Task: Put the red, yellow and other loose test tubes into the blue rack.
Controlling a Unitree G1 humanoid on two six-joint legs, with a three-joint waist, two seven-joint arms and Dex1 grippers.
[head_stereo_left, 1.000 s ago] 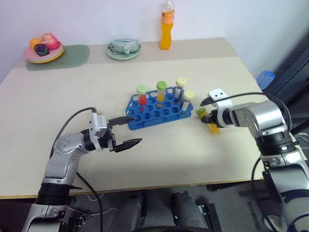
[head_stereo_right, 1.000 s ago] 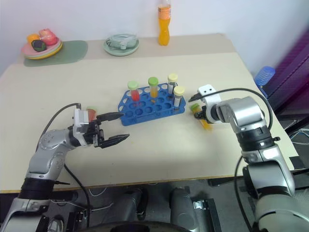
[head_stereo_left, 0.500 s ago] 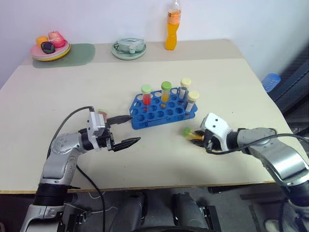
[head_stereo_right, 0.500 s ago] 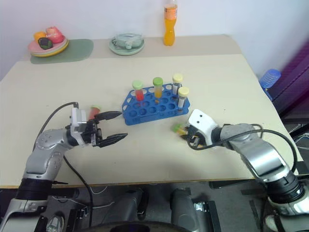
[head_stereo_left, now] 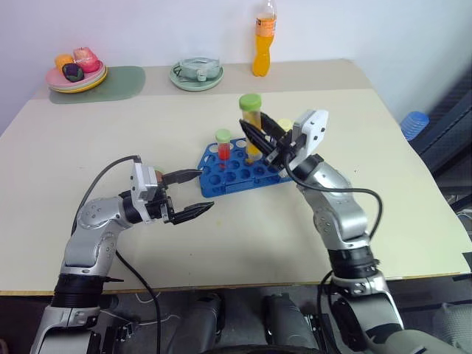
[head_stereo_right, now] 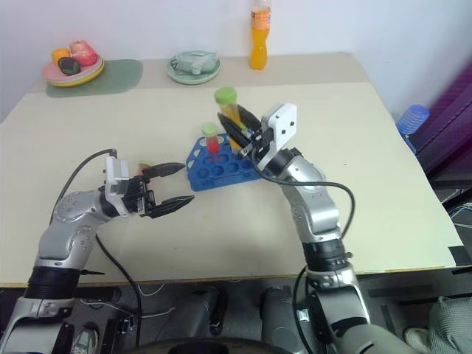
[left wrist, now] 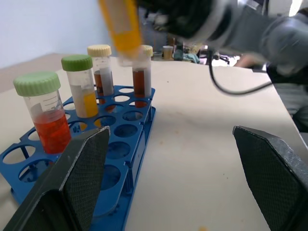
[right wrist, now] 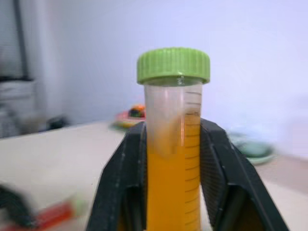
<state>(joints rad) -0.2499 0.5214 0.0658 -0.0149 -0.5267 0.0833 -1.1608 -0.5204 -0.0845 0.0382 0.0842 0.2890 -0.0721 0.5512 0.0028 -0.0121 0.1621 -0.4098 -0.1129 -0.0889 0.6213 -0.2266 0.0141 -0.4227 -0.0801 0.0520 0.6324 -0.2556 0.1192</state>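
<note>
- Yellow-liquid tube (head_stereo_left: 252,118), green cap up, roughly upright w/ slight tilt – clamped between the right gripper (head_stereo_left: 258,136) fingers, held in the air above the blue rack (head_stereo_left: 243,169). Wrist view: both black fingers pressed on the tube's sides, cap clear above them.
- Blue rack sits near the middle of the tabletop (head_stereo_left: 110,140), slightly toward the far edge. Already in it: red-liquid tube w/ green cap (left wrist: 48,120) at one end, yellow-liquid tube w/ green cap (left wrist: 82,86) next to it, two dark-liquid tubes w/ cream caps (left wrist: 103,67) further along. Most holes unfilled.
- Loose red tube (head_stereo_right: 144,168) lies flat on the tabletop on the rack's left side, just behind the left gripper (head_stereo_left: 193,193) – partly hidden by it; can't tell if it touches.
- Left gripper: released, fingers spread wide, nothing between them; hangs level, pointing at the rack's near-left corner, close but apart.
- Far edge of tabletop: orange drink bottle (head_stereo_left: 262,40) standing about mid-edge; green dish (head_stereo_left: 196,74) to its left; far-left corner – green mat (head_stereo_left: 122,81) w/ stacked plates holding fruit-like items (head_stereo_left: 74,70).
- Off the right edge, a blue object (head_stereo_left: 414,122) – can't tell what.
</note>
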